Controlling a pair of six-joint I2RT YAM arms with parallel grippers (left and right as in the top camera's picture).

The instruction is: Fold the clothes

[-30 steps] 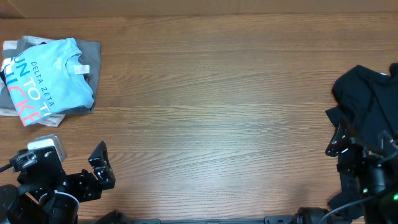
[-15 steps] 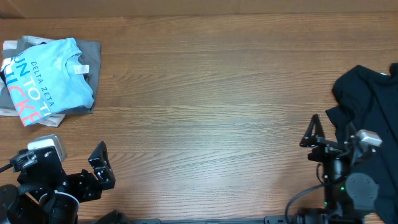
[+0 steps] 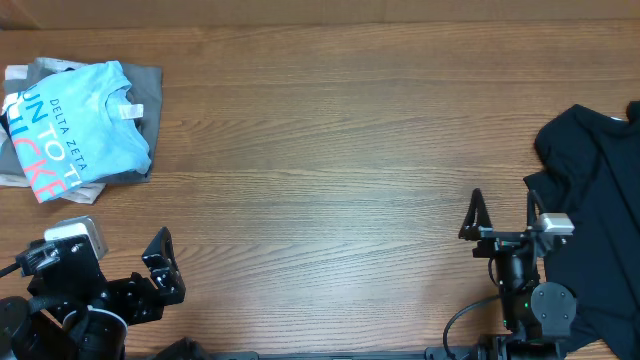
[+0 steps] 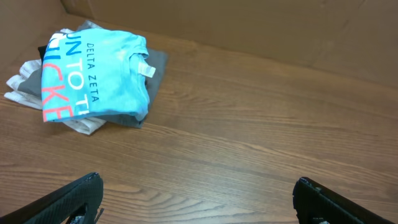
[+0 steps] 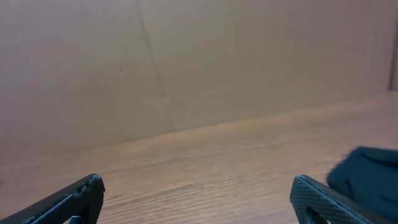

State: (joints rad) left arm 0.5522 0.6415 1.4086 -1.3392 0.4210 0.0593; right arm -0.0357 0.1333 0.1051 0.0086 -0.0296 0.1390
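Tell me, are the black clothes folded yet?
Not folded. The black clothes lie in a rumpled, uneven heap, unlike the blue shirt, which is folded flat.

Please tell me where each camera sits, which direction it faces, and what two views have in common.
Overhead: above the table, looking straight down; left end effector and right end effector show at the near edge.
Left wrist: on the left arm, raised, facing the folded blue shirt; its own fingertips show.
Right wrist: low, facing the wall; fingertips and a black garment show.
Shared: overhead and left wrist both show the blue shirt.

Folded clothes stack [image 3: 75, 125] far-left; black garment [image 3: 598, 200] crumpled right edge.
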